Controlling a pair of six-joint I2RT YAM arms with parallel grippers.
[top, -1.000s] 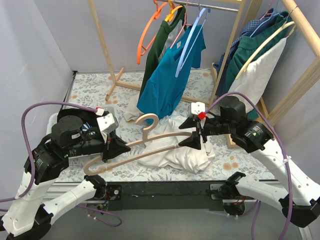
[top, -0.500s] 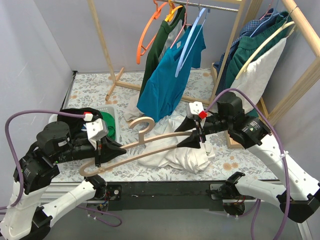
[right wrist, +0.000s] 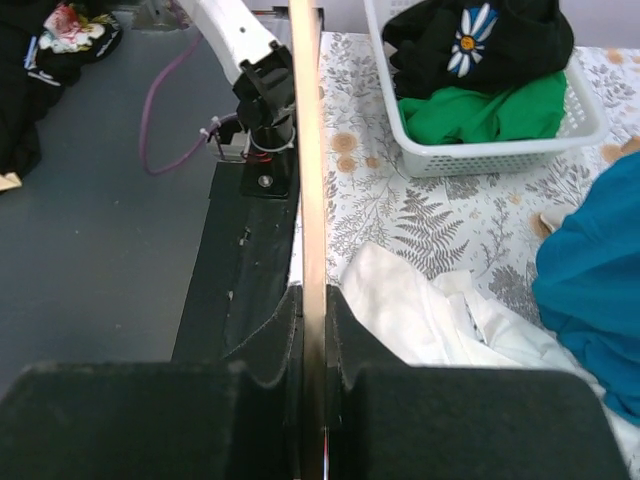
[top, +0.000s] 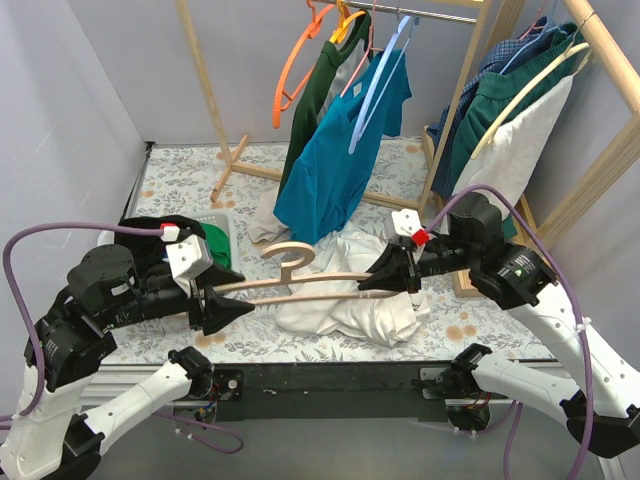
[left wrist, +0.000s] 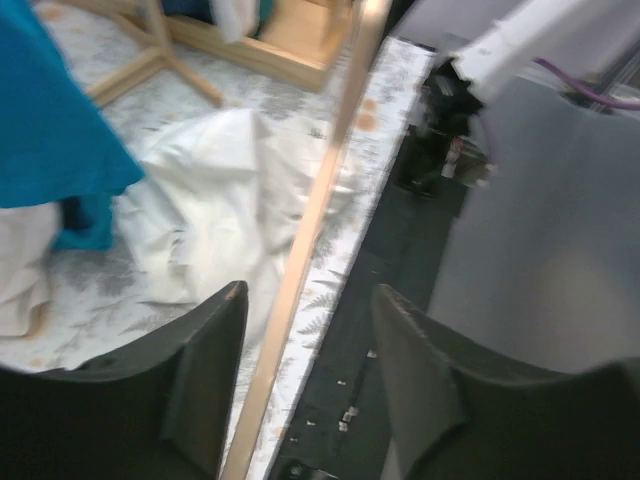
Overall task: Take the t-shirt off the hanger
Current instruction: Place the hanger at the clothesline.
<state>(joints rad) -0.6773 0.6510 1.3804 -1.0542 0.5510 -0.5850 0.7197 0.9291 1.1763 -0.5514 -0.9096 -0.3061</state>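
Note:
A bare wooden hanger [top: 300, 285] hangs level above the table between my two grippers, with its hook [top: 290, 255] pointing to the back. The white t-shirt [top: 350, 305] lies crumpled on the floral cloth beneath it, off the hanger. My right gripper [top: 388, 280] is shut on the hanger's right end; in the right wrist view the bar [right wrist: 305, 150] is pinched between the fingers [right wrist: 312, 320]. My left gripper [top: 228, 305] stands open around the left end. There the bar [left wrist: 310, 220] runs close to the left finger, with a gap to the right finger, and the t-shirt [left wrist: 210, 210] lies beyond.
A white basket [top: 222, 222] of black and green clothes sits at the left behind the left arm, also visible as the basket [right wrist: 500, 150]. A wooden rack at the back holds a teal shirt [top: 340, 160] and coloured hangers. A second rack [top: 520, 120] with garments stands at the right.
The right gripper has closed on the hanger's right end. The left gripper has let go and opened. The hanger's left end has risen, so the hanger now hangs level.

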